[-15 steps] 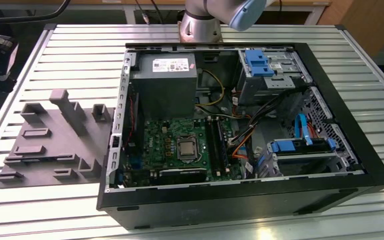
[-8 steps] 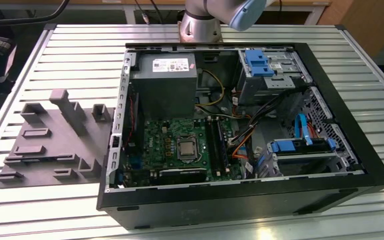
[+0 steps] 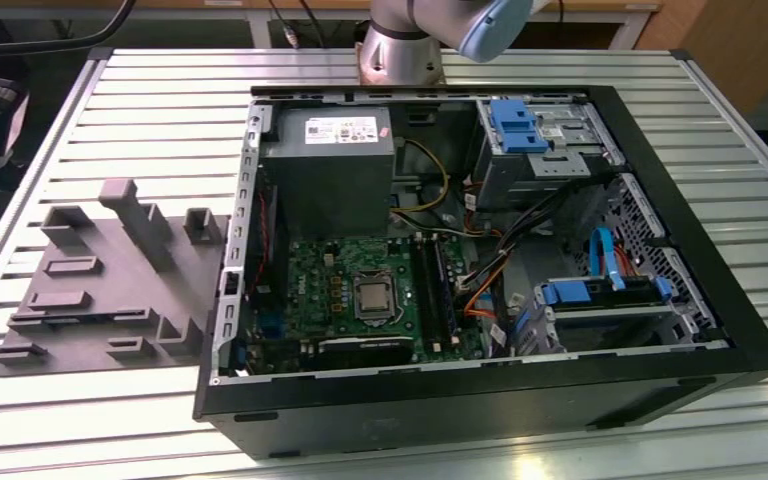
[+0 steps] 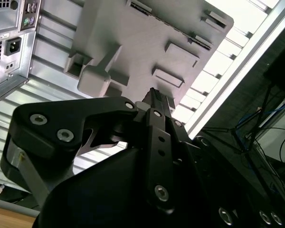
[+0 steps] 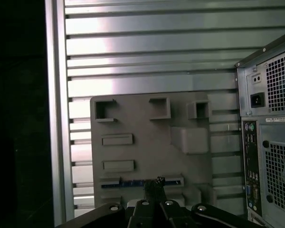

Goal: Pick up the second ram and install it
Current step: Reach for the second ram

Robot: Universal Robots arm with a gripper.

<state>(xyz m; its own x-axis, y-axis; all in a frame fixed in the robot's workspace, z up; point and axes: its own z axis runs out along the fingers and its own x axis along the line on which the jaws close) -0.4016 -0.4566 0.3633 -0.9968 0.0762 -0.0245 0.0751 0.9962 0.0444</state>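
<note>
Black gripper [image 4: 153, 96] first: in the second wrist view we see its two fingers drawn together into one narrow tip, with nothing held between them. It hangs well above a grey fixture plate [image 5: 147, 128], and in the first wrist view the fingertips [image 5: 155, 186] sit in line with the plate's long slot.

In that slot stands the second ram [image 5: 128, 183] on its edge. We see only its thin dark-blue top edge. Its long axis runs parallel to the slats of the aluminium table [image 3: 157, 90], with one end pointing toward the computer case [image 3: 491, 400] and the other toward the table's side rail.

Around the slot the plate carries raised blocks and open pockets. In the exterior view, taller posts [image 3: 137, 215] rise at its far side.

Just beside the plate, on the exterior view's right, the case lies open side up. Inside it we see a grey power supply [image 3: 331, 170], a green motherboard [image 3: 357, 290] with its processor [image 3: 375, 296], and long black memory slots [image 3: 434, 290] running beside the processor. Orange and black cables [image 3: 484, 285] cross toward blue drive brackets [image 3: 518, 125]. Whether a stick already sits in those slots we cannot tell.
</note>
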